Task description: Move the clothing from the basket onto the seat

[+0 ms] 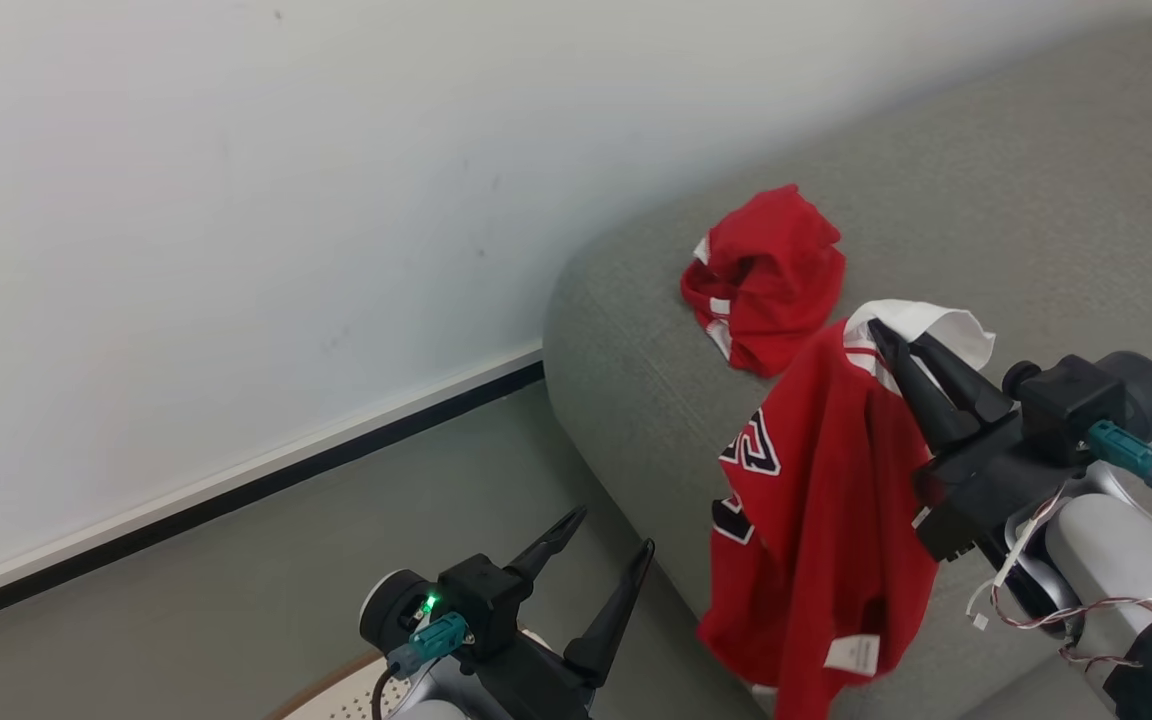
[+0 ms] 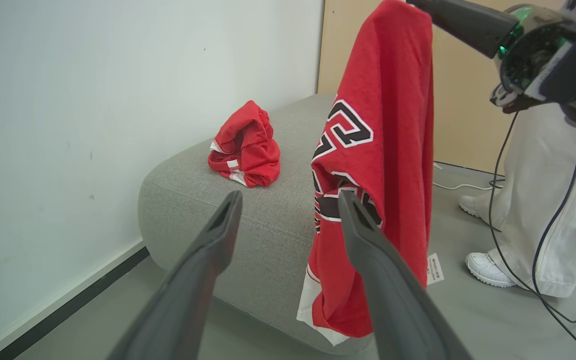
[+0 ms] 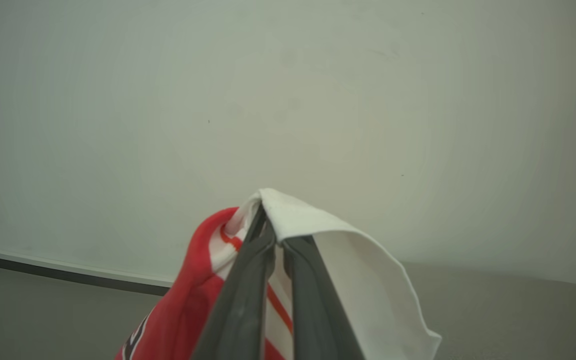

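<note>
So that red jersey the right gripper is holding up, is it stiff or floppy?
Probably floppy: the jersey hangs in long folds from the right gripper's pinch. Likely light, since that small pinch at its white edge carries it all. It seems to hang beside the sofa's edge, so released here it may slip down.

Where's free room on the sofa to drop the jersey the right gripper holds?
Free: sofa top right of the crumpled jersey, toward the wall. Narrow strip between it and the sofa's rounded end. Crowded: front edge, where the held jersey hangs from the right gripper.
</note>
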Available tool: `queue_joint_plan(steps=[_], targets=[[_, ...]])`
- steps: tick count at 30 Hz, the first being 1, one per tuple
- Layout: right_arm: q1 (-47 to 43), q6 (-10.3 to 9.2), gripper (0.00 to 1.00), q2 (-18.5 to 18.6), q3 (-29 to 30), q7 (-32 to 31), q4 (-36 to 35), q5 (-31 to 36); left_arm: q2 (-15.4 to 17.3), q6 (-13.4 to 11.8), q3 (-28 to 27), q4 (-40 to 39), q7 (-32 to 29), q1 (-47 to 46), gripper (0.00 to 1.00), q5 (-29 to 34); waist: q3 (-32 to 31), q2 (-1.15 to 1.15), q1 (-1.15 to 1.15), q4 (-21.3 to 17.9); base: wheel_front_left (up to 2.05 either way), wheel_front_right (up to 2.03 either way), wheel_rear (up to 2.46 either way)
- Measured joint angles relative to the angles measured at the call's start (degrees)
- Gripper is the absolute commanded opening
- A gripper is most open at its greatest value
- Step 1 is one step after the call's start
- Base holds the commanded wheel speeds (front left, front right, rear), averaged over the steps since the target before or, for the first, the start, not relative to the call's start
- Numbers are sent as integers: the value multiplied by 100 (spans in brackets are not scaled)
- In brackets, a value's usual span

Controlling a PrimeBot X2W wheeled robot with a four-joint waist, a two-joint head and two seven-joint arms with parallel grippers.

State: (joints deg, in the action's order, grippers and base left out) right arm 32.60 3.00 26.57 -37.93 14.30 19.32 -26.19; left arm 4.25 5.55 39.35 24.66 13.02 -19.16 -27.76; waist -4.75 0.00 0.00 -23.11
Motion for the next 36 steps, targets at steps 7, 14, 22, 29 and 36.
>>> queue_joint_plan(steps=[7,14,22,29,36], targets=[[192,1,0,149,107,-18,-90,0,-41,-1,55,-88,26,-9,100,1,166,0,0,-237,0,0,0],[888,35,0,208,360,-168,53,-14,-36,-56,58,-218,-14,-103,100,19,478,0,0,-195,0,0,0],[2089,88,0,221,734,-272,567,-132,157,-133,-60,-566,-214,-653,100,155,953,1,1,12,0,0,0],[3204,5,0,320,1167,-372,1044,-164,269,-204,-218,-849,-422,-1272,100,319,1474,1,1,263,0,0,0],[4090,-154,0,742,1582,-468,1492,-207,301,-236,-249,-1093,-642,-1706,100,417,2048,1,2,505,0,0,0]])
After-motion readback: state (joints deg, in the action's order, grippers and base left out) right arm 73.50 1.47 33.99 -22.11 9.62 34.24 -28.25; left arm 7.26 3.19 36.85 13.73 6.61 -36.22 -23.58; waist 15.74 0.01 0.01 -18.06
